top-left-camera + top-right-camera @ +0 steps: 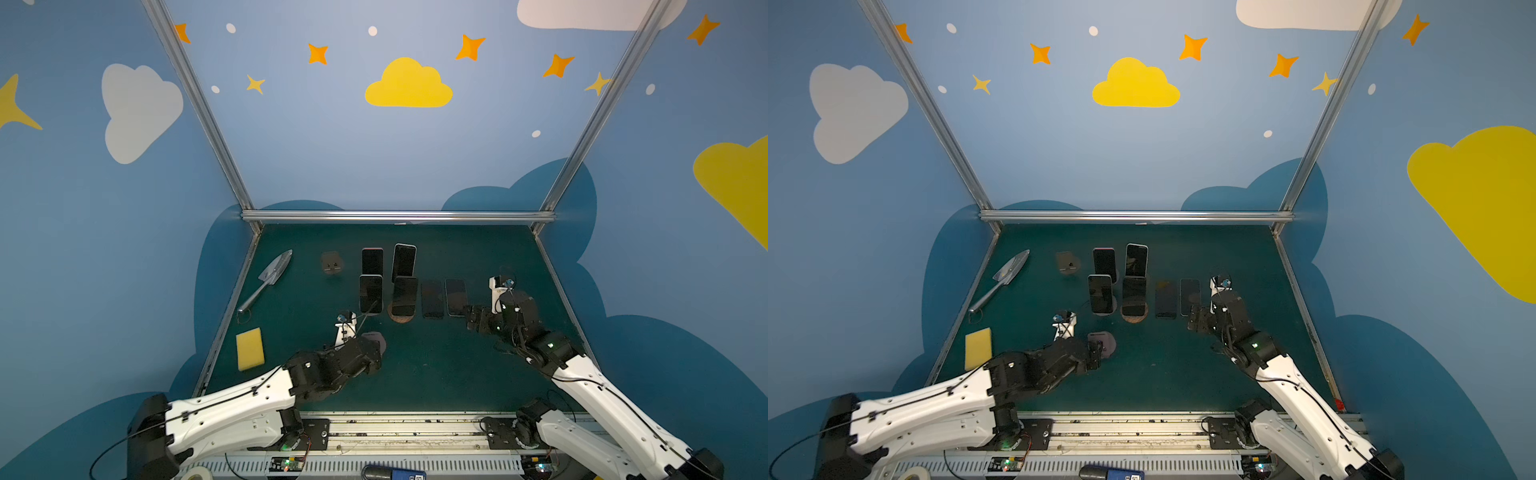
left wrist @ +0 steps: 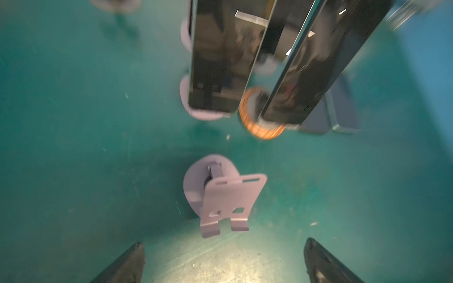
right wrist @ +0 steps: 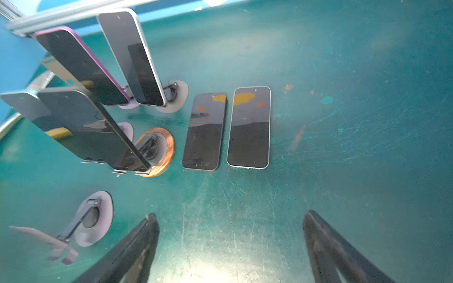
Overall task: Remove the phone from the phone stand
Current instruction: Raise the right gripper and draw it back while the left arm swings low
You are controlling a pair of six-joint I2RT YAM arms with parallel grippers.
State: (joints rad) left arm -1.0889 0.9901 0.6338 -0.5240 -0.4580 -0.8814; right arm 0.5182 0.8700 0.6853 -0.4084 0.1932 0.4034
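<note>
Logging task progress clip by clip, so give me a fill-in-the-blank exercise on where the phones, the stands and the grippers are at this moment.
1. The phones lying flat on the table number ___.
2. The phones propped on stands number ___.
3. The lilac stand in front of the left gripper holds ___ phone.
4. The left gripper and the right gripper both have their jaws ___, holding nothing.

Missing words: two; four; no; open.

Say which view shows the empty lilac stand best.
Left wrist: the empty lilac stand sits centred, whole, cradle facing the camera. Both top views show it small and partly hidden. Right wrist catches it side-on at the frame edge.
</note>
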